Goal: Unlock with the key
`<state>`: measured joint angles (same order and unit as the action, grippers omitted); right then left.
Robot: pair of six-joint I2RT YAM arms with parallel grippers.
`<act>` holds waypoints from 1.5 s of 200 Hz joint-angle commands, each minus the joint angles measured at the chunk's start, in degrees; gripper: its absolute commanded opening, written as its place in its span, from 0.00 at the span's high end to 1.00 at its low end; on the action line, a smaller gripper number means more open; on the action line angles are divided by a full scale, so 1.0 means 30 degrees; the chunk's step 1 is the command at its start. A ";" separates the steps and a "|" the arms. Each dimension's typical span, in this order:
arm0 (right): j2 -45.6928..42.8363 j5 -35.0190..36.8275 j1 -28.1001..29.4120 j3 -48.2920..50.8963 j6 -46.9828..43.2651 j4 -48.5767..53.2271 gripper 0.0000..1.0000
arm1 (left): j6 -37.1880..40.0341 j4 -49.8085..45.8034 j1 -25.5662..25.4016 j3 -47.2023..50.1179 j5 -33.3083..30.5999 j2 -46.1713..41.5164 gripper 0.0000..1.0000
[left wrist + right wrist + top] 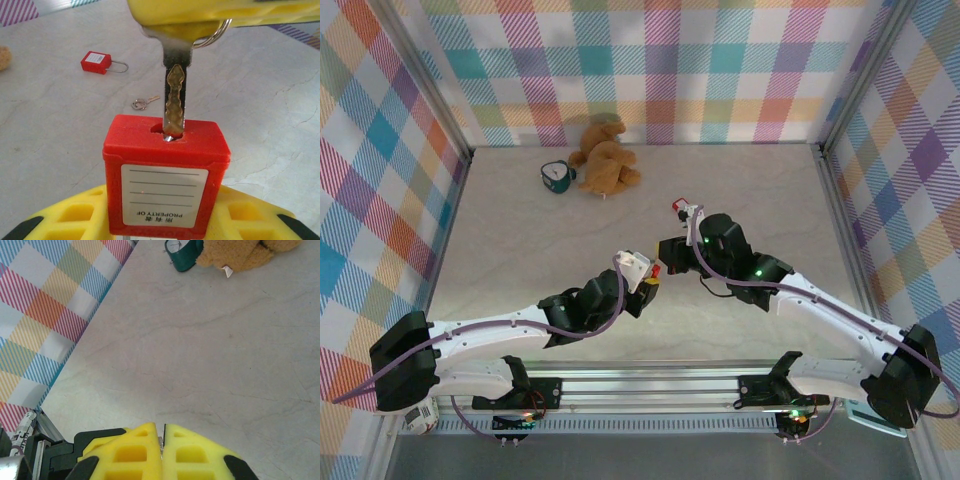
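In the left wrist view a red padlock (166, 175) with a white label sits clamped between my left gripper's (165, 200) yellow fingers, keyway face up. The key (175, 100), dull metal on a ring, hangs straight down from the yellow fingers (200, 15) of my right gripper. Its tip is in the padlock's slot and most of the blade is still outside. In the top view the left gripper (645, 281) and right gripper (665, 256) meet at mid-table. The right gripper (163, 440) is shut, with a sliver of metal between its pads.
A second red padlock (96, 62) with a wire shackle lies on the table beyond, and a small loose key on a ring (142, 103) lies nearer. A brown teddy bear (605, 155) and a green alarm clock (556, 176) stand at the back. Checked walls enclose the table.
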<state>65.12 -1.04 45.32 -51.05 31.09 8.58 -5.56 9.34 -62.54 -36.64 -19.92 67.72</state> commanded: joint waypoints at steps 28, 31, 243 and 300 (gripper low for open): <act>0.0452 -0.0474 -0.0253 0.0082 -0.0090 0.0341 0.97 | -0.0168 0.1780 -0.0158 -0.0486 -0.0161 -0.0581 0.72; 0.0468 -0.0547 -0.0235 0.0082 -0.0085 0.0331 0.97 | -0.0145 0.1800 -0.0151 -0.0480 -0.0230 -0.0574 0.72; 0.1237 -0.1278 0.0935 0.2011 -0.0978 -0.0101 0.97 | -0.0429 0.3046 0.0062 -0.2105 -0.1034 -0.0522 0.76; 0.0900 0.0676 0.1308 0.2306 0.1109 0.0088 0.97 | -0.0623 0.3125 0.0135 -0.2011 -0.1097 -0.0904 0.76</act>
<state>66.52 -0.16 47.22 -46.54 31.62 1.50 -6.46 4.60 -62.48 -37.58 -21.54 68.71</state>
